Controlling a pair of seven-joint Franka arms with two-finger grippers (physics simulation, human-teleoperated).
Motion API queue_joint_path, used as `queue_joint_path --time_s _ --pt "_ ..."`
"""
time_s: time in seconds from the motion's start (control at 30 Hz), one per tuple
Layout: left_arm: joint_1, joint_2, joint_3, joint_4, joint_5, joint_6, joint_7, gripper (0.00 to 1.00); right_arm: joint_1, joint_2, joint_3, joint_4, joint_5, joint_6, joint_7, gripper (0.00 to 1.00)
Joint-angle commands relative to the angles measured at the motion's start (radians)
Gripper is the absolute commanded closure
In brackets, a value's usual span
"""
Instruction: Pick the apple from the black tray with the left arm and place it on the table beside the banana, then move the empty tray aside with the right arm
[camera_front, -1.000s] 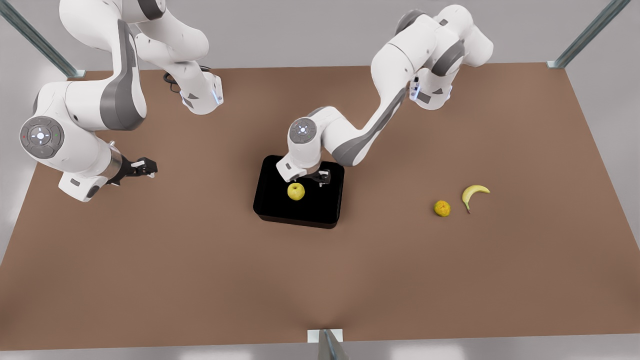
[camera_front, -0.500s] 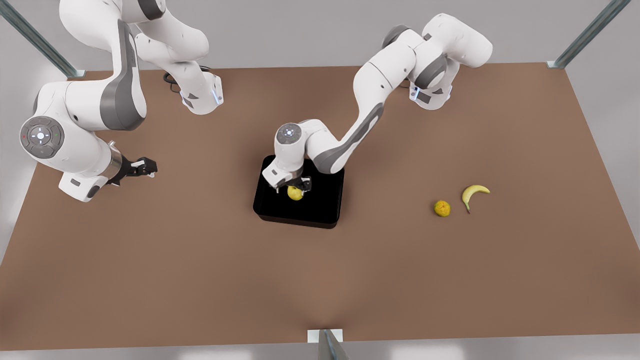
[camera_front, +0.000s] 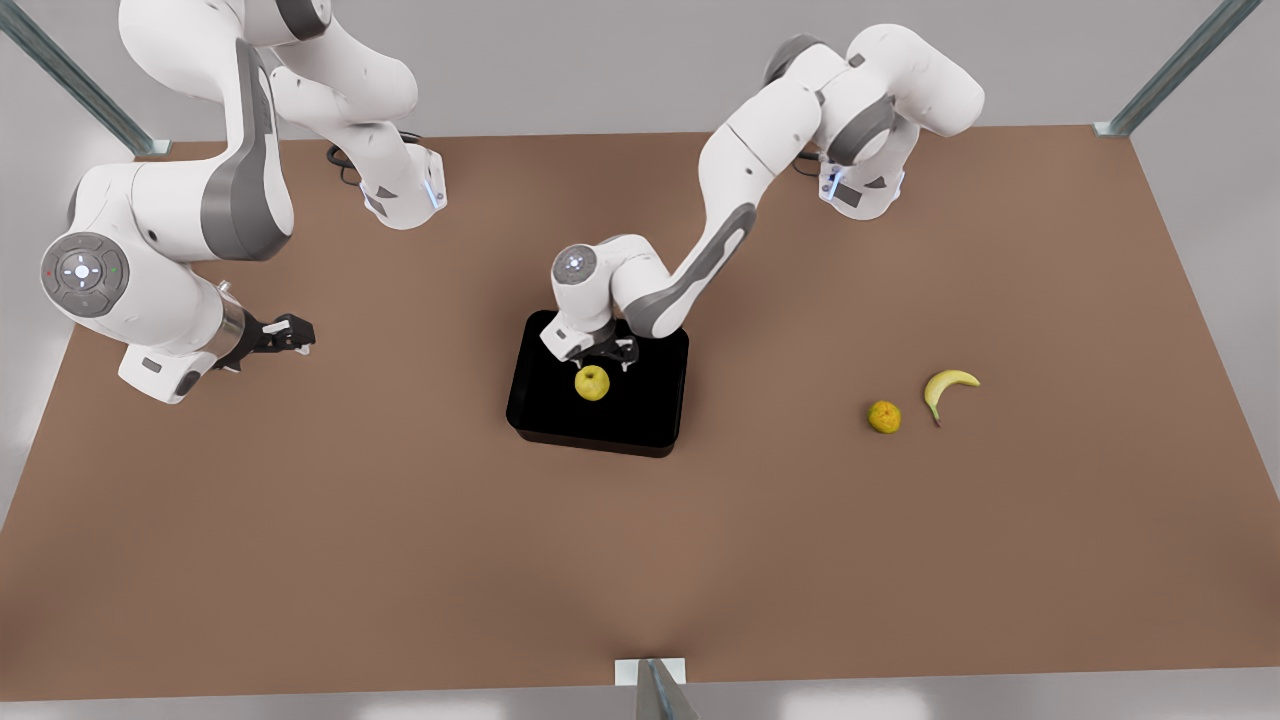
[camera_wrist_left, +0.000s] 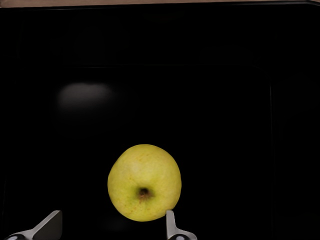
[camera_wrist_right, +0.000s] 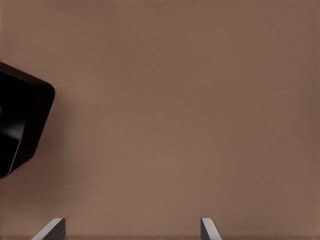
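Note:
A yellow-green apple (camera_front: 592, 382) lies in the black tray (camera_front: 660, 420) at the table's middle. My left gripper (camera_front: 605, 353) hovers over the tray just behind the apple, open, with nothing between its fingers. In the left wrist view the apple (camera_wrist_left: 144, 182) sits stem-up on the tray floor (camera_wrist_left: 200, 75), just beyond the left gripper (camera_wrist_left: 111, 231) and closer to one fingertip (camera_wrist_left: 172, 227). The banana (camera_front: 945, 388) lies on the table toward the front view's right. My right gripper (camera_front: 295, 335) waits open above the table at the front view's left. From the right wrist, the right gripper (camera_wrist_right: 130, 231) faces bare table.
An orange (camera_front: 884, 417) lies just to the left of the banana in the front view. A corner of the tray (camera_wrist_right: 20, 120) appears in the right wrist view. Brown table spreads wide around the tray and toward the front edge.
The left gripper swung from beside the apple to right over it, then drew back a little behind it. The apple has stayed put. The right arm has not moved.

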Motion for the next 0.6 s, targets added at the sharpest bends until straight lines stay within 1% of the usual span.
queue_joint_path --time_s 0.0,0.27,0.33,0.57 --pt "0.002 -0.005 0.0 -0.002 -0.007 0.022 -0.056 0.0 -0.001 -0.001 0.0 0.0 0.001 -0.001 -0.003 0.0" --pt "0.019 0.01 0.012 0.011 0.003 0.081 -0.1 0.0 0.0 -0.001 0.0 0.001 0.001 -0.001 -0.003 0.0" --pt "0.014 0.01 0.014 0.014 0.008 0.143 -0.171 0.0 0.0 -0.001 0.0 0.001 0.001 -0.001 -0.003 0.0" --pt "0.017 0.021 0.031 0.035 0.008 0.143 -0.148 0.0 -0.001 -0.001 0.0 0.0 0.001 -0.001 -0.003 0.0"
